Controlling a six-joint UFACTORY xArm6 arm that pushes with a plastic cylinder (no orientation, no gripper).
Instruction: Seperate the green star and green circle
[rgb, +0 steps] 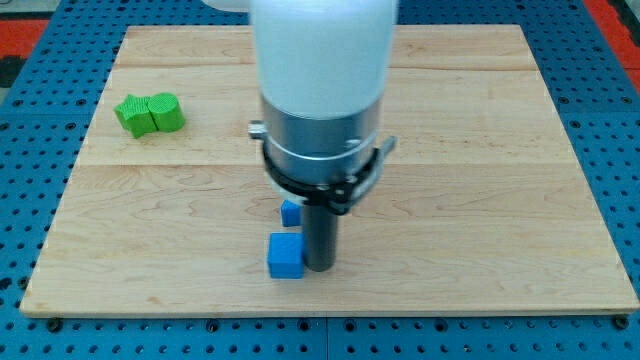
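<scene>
Green star (131, 114) touching green circle (166, 113) — my tip (319, 267) well apart.

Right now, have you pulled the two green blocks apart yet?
Nothing is done: the green star and green circle touch at the view's upper left. My tip is far away, beside the blue cube. Left: go there and push one away.

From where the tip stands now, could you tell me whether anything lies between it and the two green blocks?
The blue cube and a small blue block do. My tip sits beside the blue cube near the view's bottom; beyond the two blue blocks, bare board stretches to the touching green star and green circle at upper left.
</scene>
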